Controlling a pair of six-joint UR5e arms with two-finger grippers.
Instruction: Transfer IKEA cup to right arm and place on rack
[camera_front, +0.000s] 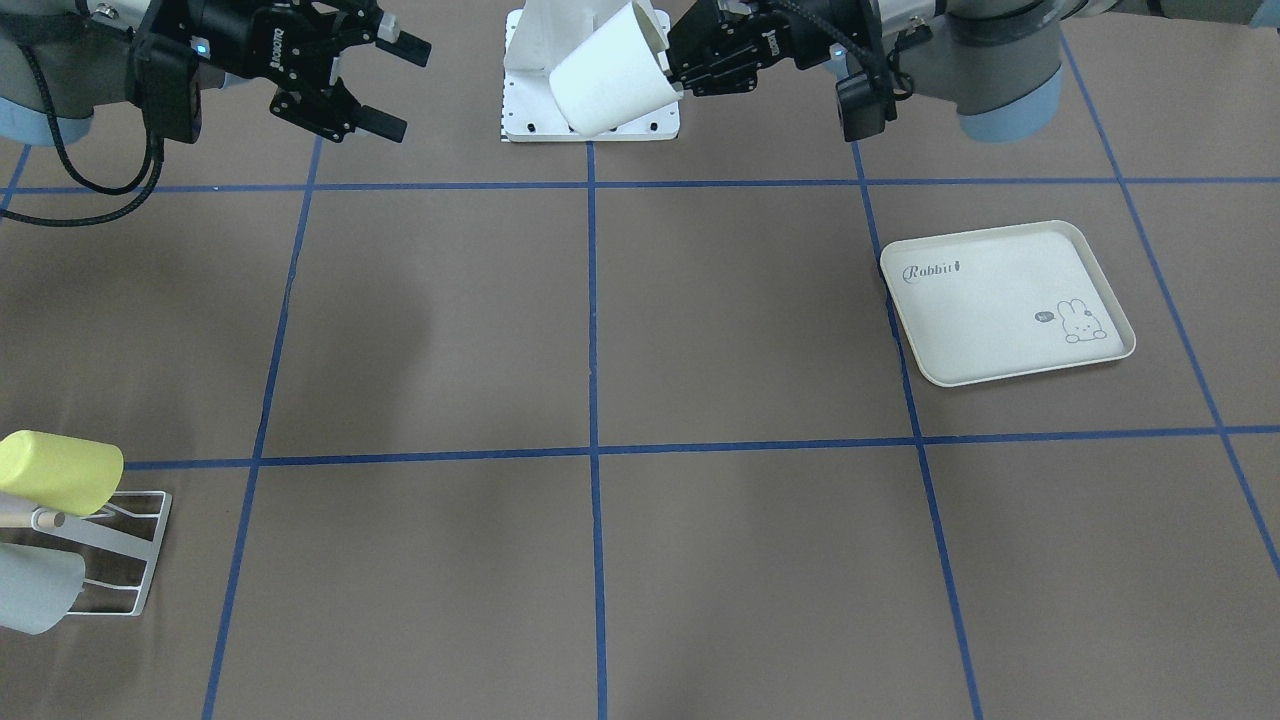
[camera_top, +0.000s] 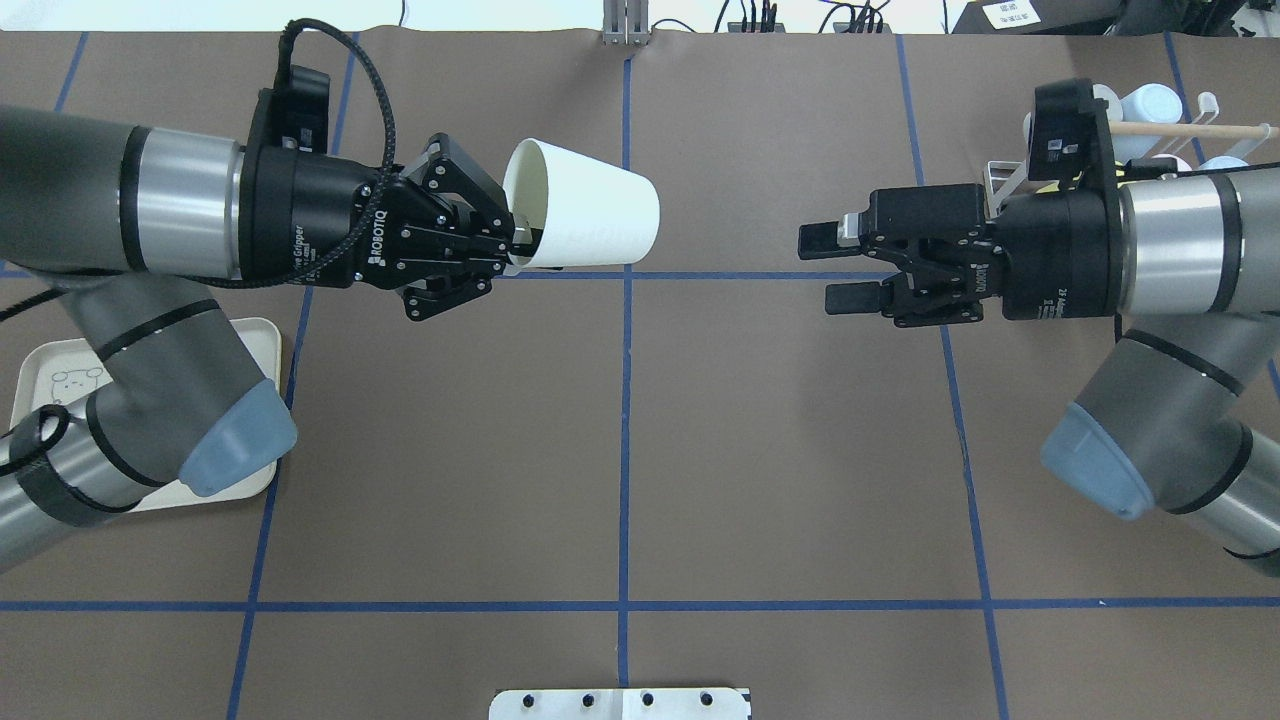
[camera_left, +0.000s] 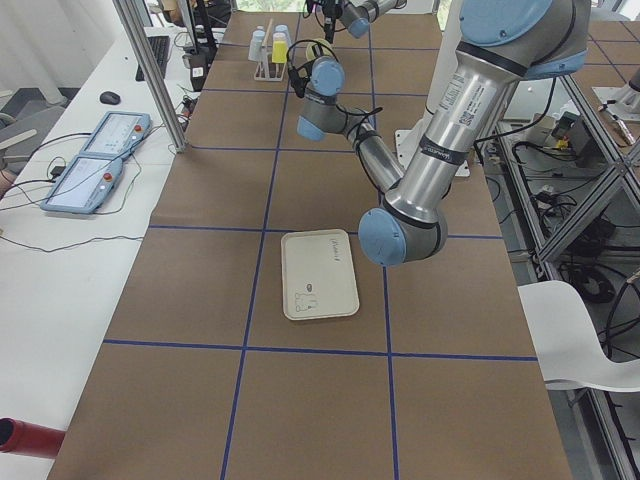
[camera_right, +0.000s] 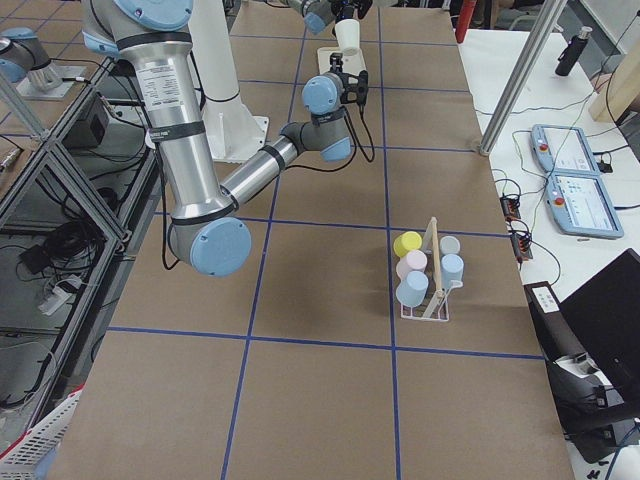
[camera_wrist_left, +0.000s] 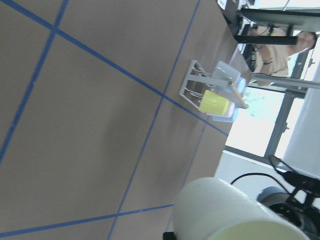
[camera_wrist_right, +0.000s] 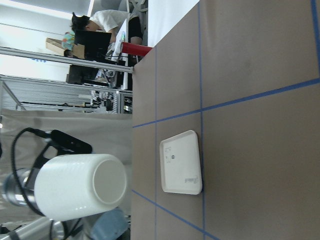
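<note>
White IKEA cup (camera_top: 590, 215) held aloft by its rim.
Overhead: left end effector (camera_top: 512, 248) grips the cup's rim over the worktop (camera_top: 700, 450); right end effector (camera_top: 832, 268), jaws parted, faces it, well apart. Front view: the rack (camera_front: 110, 545) stands at the worktop's operator-side edge, toward the robot's right.

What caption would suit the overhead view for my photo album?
Left gripper holds a white cup sideways by its rim, base toward the open right gripper opposite.

White cup (camera_wrist_right: 82, 186) and cream tray (camera_wrist_right: 181, 162)
</note>
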